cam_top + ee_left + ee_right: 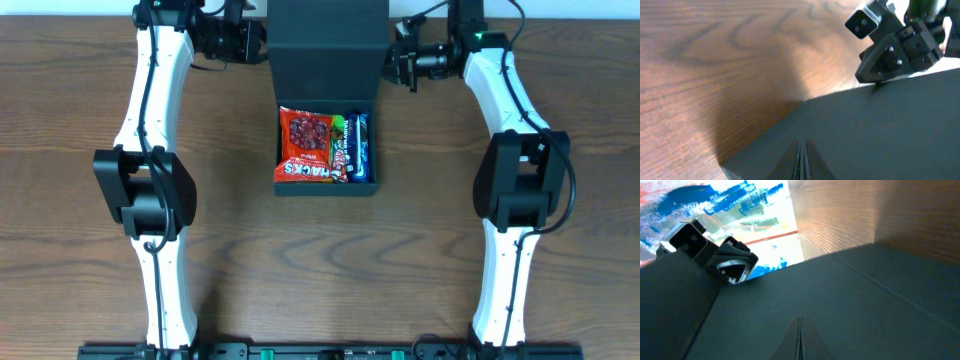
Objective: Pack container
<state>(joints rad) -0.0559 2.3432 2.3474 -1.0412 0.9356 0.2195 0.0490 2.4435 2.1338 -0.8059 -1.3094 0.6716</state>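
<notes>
The dark square cardboard container [326,189] is set on the desk [80,200], packed with a red snack packet [306,146] and a blue bar [361,150]. Its open flap lid [328,50], flanked by the closed, apparently empty left tool [265,45] and right tool [390,62], is yet to be shut.

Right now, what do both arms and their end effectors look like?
The left arm and right arm have white links, bulky black joint housings and thin black cables. The left end effector and right end effector are black and angular.

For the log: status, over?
Left gripper, right gripper shut, tips at the flap lid. Dark teal-black square cardboard box open, red snack packet and bars inside. Nothing blocking the lid.
</notes>
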